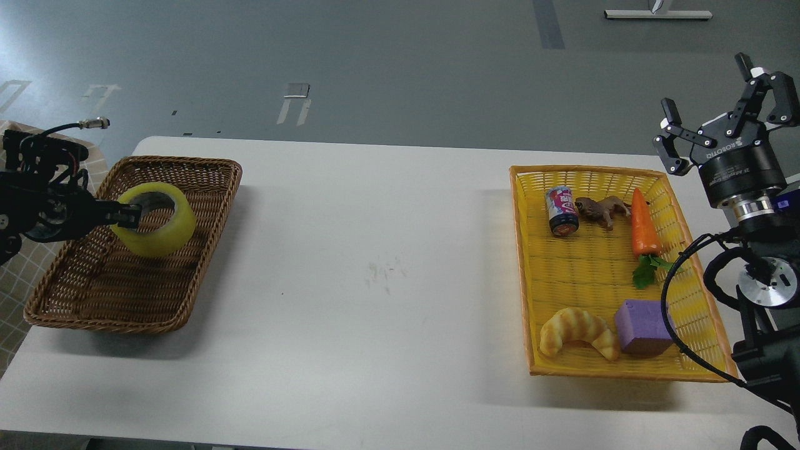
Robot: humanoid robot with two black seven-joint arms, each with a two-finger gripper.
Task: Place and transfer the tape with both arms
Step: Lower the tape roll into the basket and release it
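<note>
The tape is a wide yellow roll with a grey core. My left gripper is shut on its left rim and holds it low inside the brown wicker basket, near the basket's far half. I cannot tell whether the roll touches the basket floor. My right gripper is open and empty, raised at the far right, beyond the yellow basket's back right corner.
A yellow basket at the right holds a small can, a toy animal, a carrot, a croissant and a purple block. Bare white table lies between the baskets.
</note>
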